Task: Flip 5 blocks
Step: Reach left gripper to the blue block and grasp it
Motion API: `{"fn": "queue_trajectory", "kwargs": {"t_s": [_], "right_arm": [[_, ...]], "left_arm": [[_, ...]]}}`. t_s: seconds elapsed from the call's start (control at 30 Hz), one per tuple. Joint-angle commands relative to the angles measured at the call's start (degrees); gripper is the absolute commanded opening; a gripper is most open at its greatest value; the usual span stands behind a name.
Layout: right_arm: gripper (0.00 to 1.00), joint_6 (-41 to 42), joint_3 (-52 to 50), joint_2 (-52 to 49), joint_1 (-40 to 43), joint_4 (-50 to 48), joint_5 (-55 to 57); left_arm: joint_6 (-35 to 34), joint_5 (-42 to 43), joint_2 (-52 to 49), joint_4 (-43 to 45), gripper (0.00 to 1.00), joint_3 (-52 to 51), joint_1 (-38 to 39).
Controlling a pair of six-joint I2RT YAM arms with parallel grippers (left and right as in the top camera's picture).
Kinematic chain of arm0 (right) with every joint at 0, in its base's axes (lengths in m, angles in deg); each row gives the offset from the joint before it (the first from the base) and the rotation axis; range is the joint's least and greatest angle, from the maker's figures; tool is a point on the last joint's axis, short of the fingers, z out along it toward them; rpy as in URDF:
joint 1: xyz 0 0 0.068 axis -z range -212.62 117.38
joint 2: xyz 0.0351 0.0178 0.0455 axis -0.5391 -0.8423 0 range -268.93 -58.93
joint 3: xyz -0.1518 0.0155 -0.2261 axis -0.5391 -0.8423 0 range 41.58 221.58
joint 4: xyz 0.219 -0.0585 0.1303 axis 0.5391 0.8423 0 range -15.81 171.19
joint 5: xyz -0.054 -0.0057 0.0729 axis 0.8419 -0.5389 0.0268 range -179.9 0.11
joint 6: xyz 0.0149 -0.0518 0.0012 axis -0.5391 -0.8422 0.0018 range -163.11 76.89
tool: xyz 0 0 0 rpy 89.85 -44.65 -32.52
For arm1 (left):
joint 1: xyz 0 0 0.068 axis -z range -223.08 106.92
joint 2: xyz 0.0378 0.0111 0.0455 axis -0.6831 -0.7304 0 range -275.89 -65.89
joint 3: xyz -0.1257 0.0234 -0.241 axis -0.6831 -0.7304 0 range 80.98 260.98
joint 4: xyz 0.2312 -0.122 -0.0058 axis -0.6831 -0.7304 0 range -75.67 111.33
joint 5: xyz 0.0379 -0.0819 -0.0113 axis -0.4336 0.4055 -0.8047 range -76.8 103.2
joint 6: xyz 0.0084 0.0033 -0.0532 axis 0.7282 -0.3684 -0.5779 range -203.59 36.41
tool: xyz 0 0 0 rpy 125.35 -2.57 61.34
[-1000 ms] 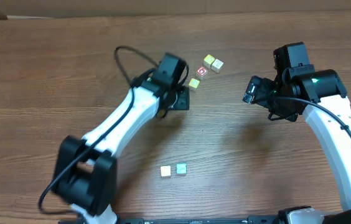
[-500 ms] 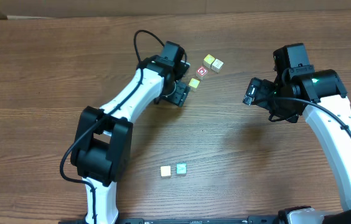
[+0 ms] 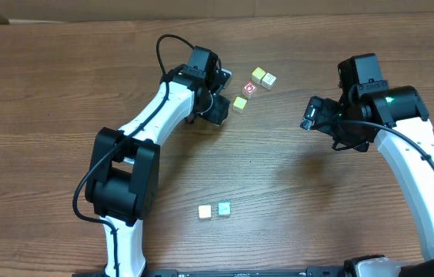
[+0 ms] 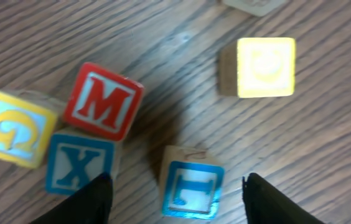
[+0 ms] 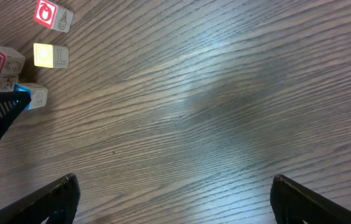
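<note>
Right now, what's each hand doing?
Left hand: open, straddling the blue letter block, not gripping it.
Right hand: open, empty.

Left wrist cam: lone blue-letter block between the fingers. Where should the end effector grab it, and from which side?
Pinch its two opposite side faces, coming straight down. The blue-letter block sits flat, roughly square to the open left end effector, and apart from the X block. That gap looks narrow, so centre first.

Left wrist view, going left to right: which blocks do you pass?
yellow-rimmed block → red M block → lone blue block → pale yellow block. The blue X block overlaps the first two sideways, so it is left out.
</note>
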Motion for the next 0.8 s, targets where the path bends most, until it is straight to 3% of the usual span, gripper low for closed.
{"fn": "queue_trajectory", "kwargs": {"t_s": [0.0, 0.27, 0.77], "right_arm": [[0.98, -0.4, 0.8, 1.2, 0.0, -0.3, -0.1], [0.98, -0.4, 0.8, 1.2, 0.0, 0.1, -0.1], [0.98, -0.4, 0.8, 1.2, 0.0, 0.7, -0.1]], "left_arm": [[0.7, 2.3, -0.9, -0.1, 0.54, 1.3, 0.8], [0.7, 3.7, -1.0, -0.7, 0.34, 1.2, 1.0], [0.5, 3.7, -1.2, -0.7, 0.41, 0.4, 0.9]]}}
